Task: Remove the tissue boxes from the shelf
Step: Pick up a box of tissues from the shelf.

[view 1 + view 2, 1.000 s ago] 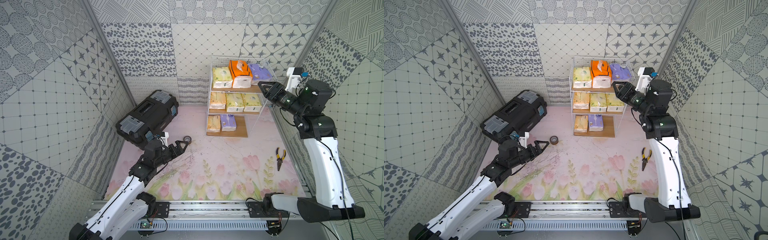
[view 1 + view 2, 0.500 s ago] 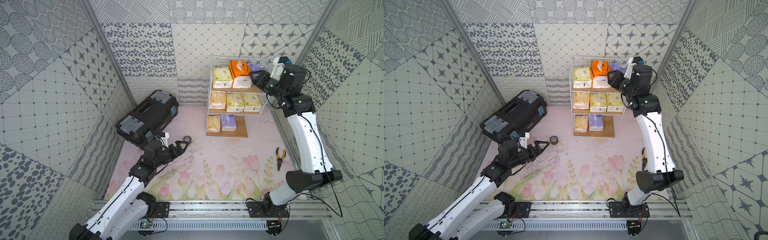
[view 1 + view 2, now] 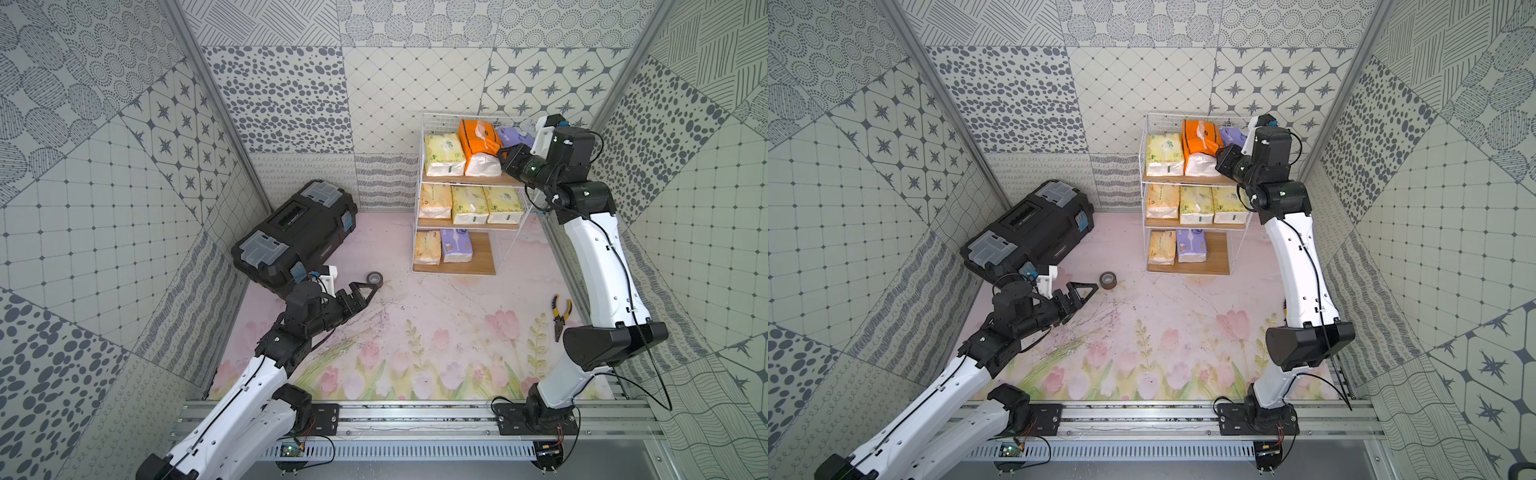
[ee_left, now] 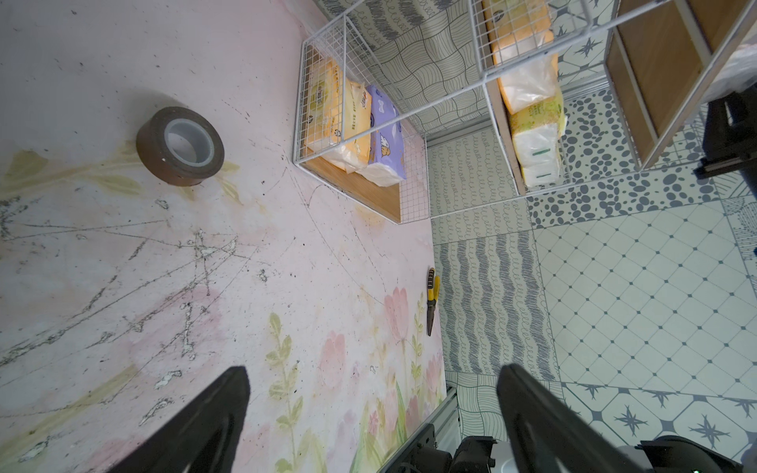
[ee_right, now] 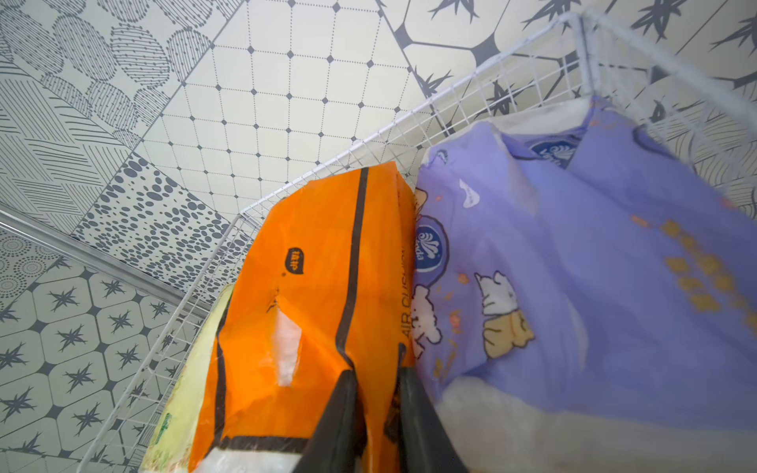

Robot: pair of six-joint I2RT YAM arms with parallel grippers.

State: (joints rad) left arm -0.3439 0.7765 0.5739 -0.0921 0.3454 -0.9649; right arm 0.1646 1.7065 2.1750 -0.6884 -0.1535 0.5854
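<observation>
The shelf [image 3: 484, 253] is a white wire rack against the back wall, with tissue boxes on all three boards. On the top board the orange pack [image 3: 478, 137] [image 5: 319, 266] stands between a pale yellow-green pack [image 3: 444, 151] and a purple pack [image 3: 513, 135] [image 5: 573, 266]. My right gripper [image 5: 376, 372] [image 3: 503, 156] is shut on the orange pack's edge nearest the purple one. The middle board carries three packs [image 3: 468, 203], the bottom board a yellow-orange one [image 3: 428, 247] and a purple one [image 3: 456, 245]. My left gripper [image 4: 375, 368] [image 3: 365, 289] hangs open over the floor, empty.
A big black toolbox [image 3: 295, 237] lies at the left wall behind the left arm. A brown tape roll [image 3: 375, 277] [image 4: 180, 145] sits just beyond the left gripper. Yellow-handled pliers [image 3: 561, 309] lie on the floor by the right arm. Patterned walls close in on three sides.
The right arm has swung from the shelf's right side to the top board, and its jaws have closed on the orange pack. The left arm has not moved.
</observation>
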